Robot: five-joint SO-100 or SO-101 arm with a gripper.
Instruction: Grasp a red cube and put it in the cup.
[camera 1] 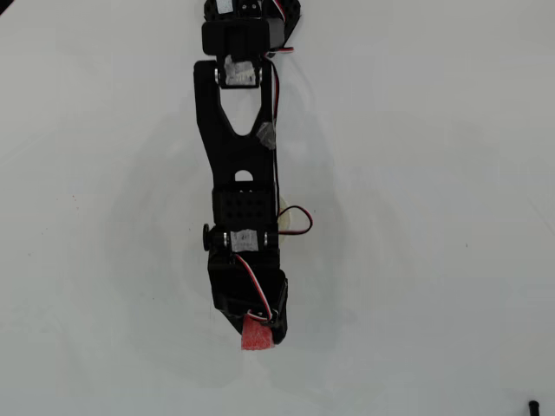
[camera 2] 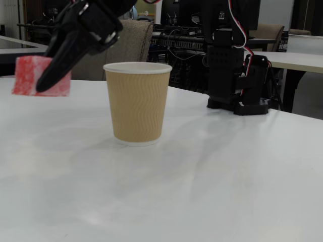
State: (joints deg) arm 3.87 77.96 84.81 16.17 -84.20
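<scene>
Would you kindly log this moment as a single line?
gripper: shut on red cube | cube: airborne, near rim height | cup: upright, empty-handed side | phase: carrying

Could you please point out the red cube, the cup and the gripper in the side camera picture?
red cube (camera 2: 30, 75): fixed view, on its front face, held in the air.
cup (camera 2: 137, 106): fixed view, on its tan ribbed wall.
gripper (camera 2: 46, 83): fixed view, at its fingertips, shut on the cube.
</scene>
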